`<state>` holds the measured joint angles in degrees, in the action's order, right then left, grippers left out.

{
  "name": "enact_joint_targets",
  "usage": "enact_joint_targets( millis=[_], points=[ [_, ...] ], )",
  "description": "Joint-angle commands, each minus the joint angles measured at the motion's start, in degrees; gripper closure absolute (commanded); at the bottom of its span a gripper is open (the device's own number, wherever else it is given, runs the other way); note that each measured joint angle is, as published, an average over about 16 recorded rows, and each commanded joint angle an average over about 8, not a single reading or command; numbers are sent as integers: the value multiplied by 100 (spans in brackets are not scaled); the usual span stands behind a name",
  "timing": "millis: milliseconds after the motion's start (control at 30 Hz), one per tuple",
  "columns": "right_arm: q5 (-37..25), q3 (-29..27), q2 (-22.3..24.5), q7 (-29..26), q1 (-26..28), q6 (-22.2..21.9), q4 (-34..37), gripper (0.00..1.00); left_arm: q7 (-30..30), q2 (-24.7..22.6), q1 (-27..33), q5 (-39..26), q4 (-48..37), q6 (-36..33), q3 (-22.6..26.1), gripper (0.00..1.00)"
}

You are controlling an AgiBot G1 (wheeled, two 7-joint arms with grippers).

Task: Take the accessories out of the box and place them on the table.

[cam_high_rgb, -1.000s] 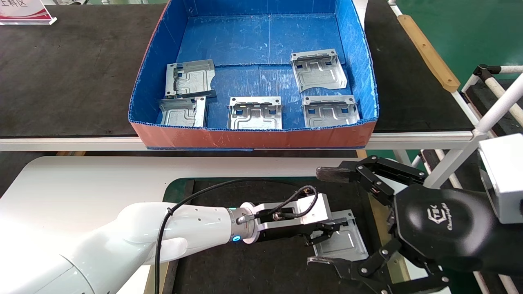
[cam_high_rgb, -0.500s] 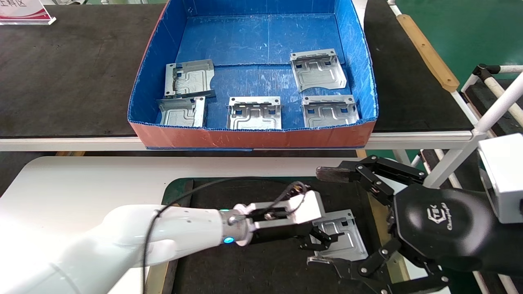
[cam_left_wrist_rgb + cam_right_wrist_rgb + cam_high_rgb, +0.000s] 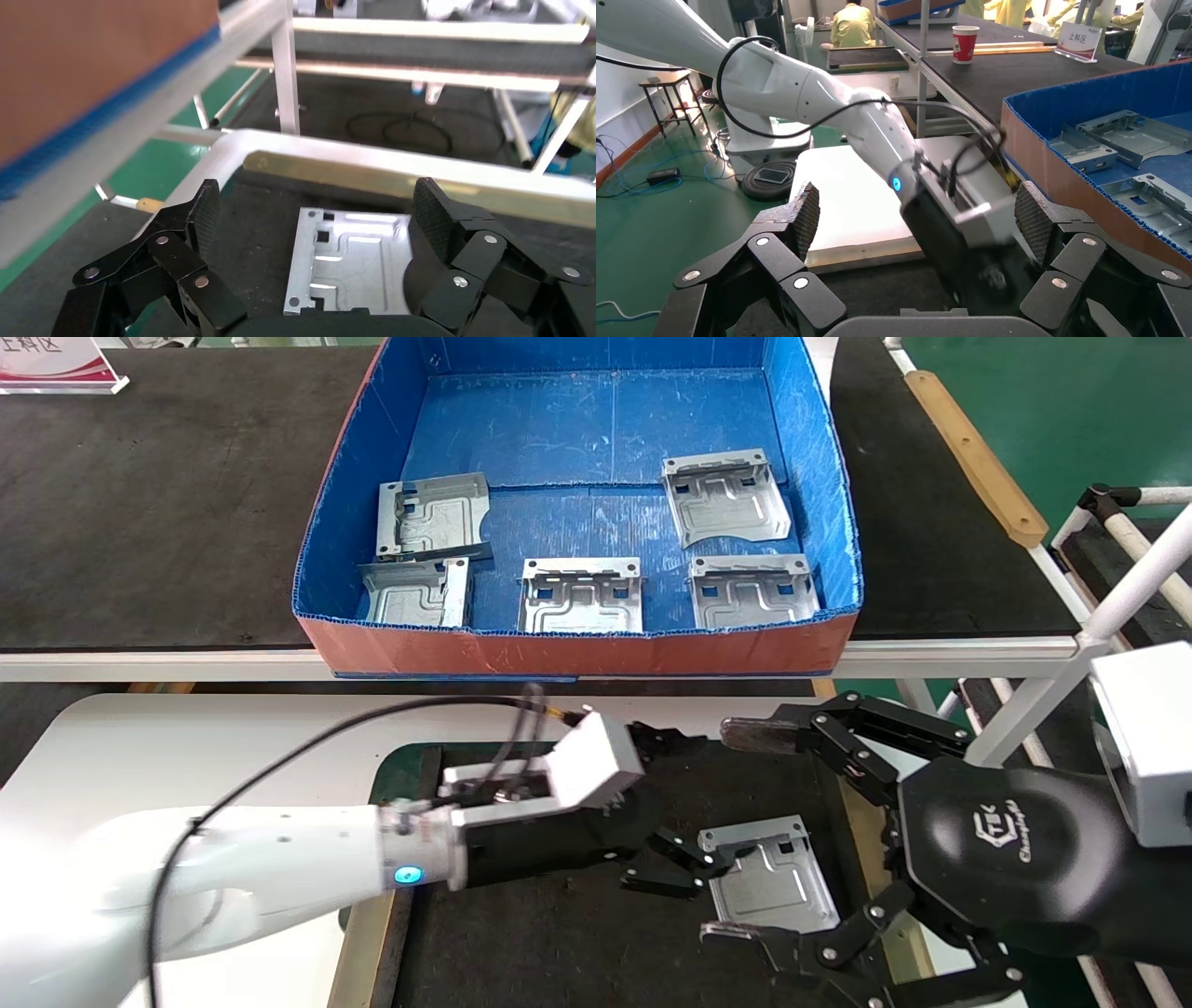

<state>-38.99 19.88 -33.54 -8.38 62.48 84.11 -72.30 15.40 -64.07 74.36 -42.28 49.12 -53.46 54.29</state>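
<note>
The box, blue inside and orange-red outside, stands on the bench and holds several silver plates, such as the ones at front middle and back right. One more plate lies flat on the black mat of the white table. My left gripper is open and empty, raised just left of that plate. The left wrist view shows the plate below my open left gripper. My right gripper is open and empty, hovering at the plate's right.
The long black bench carries the box. White frame tubes and a wooden strip are at the right. A sign stands far left. The right wrist view shows my left arm and the box wall.
My left gripper has let go of the plate on the mat, opened, and drawn back up and to the left. The plate stays where it lay. The right arm has not moved.
</note>
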Motion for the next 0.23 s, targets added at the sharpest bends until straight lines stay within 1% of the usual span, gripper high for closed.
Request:
enact_joint_targets(
  millis=[33, 133, 233],
  points=[
    [0, 0, 0, 0, 0, 0, 0, 0, -130, 144, -63, 2, 121, -160, -190, 0],
    [0, 0, 0, 0, 0, 0, 0, 0, -328, 364, -160, 5, 306, -404, -479, 0],
    [0, 0, 0, 0, 0, 0, 0, 0, -428, 475, -209, 7, 400, -527, -626, 0]
  ],
)
